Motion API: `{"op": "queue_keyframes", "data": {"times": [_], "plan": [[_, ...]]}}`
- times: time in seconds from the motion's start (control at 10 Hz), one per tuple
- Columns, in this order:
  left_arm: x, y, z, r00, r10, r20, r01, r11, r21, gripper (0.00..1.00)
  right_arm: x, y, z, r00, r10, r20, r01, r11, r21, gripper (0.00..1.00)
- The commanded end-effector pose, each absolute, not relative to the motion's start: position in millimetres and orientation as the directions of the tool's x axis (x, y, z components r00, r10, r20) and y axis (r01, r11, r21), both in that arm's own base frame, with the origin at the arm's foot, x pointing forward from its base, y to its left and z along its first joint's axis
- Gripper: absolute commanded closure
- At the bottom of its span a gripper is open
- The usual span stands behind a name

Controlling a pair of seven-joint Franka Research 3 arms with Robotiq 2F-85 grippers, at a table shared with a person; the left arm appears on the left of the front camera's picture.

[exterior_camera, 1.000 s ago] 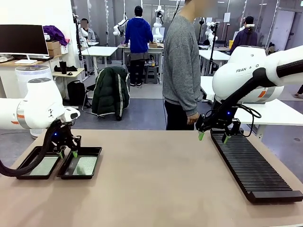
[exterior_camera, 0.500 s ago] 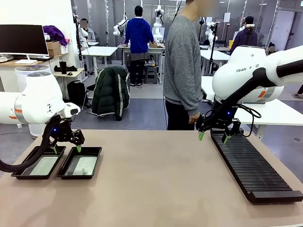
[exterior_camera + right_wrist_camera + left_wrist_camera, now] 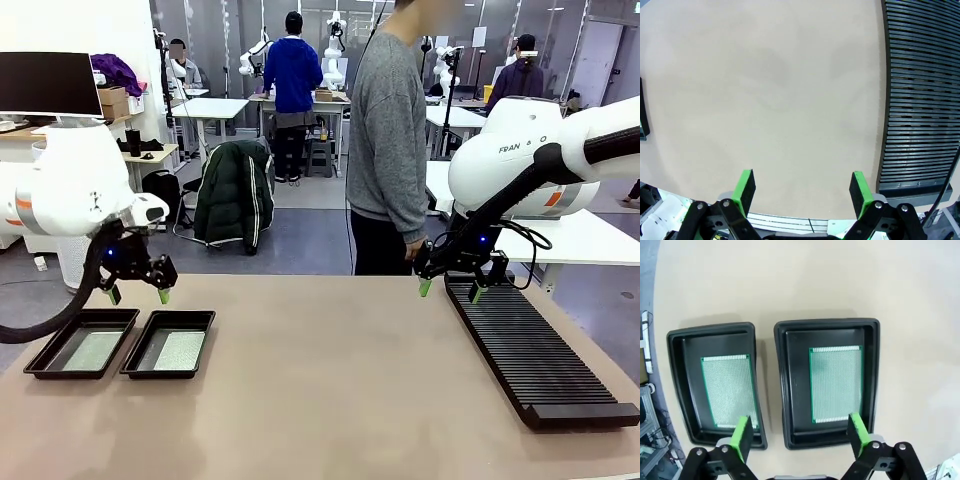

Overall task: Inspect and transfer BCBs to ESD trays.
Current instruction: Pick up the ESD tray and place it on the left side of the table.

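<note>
Black trays sit side by side on the tan bench at my left, their long rims nearly touching: the left tray and the right tray. Each holds one pale green BCB lying flat on its floor; from my left wrist I see one board in the tray toward that picture's left edge and the other board in the tray beside it, each with a bare black margin of floor around it.

My left gripper hangs in the air above the trays, released, fingers spread wide with nothing between the green pads. It touches neither tray nor board.

My right gripper hovers beside the long black ribbed rack on my right side of the bench, also released and empty, pads wide apart. From that wrist, bare bench lies under the fingers and the rack's slots run along the picture's right side.

A person in a grey sweater stands at the far side of the bench, one hand hanging just beside my right gripper, not touching it as far as I can tell.
</note>
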State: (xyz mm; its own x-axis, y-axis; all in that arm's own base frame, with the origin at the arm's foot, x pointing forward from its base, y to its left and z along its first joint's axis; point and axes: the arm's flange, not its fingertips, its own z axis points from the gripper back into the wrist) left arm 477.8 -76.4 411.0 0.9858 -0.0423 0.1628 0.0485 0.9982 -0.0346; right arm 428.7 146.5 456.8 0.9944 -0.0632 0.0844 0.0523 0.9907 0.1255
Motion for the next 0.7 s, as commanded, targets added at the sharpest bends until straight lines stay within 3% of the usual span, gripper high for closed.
{"op": "queue_keyframes", "data": {"times": [0.0, 0.6], "plan": [[471.1, -76.3, 437.6, 0.986, -0.100, 0.134, 0.107, 0.993, -0.048, 0.00, 428.4, 147.0, 456.3, 0.995, -0.062, 0.084, 0.052, 0.991, 0.124, 0.00], [472.6, -81.0, 454.5, 0.987, -0.073, 0.145, 0.078, 0.996, -0.031, 0.00, 428.4, 147.0, 456.3, 0.995, -0.062, 0.084, 0.052, 0.991, 0.124, 0.00]]}}
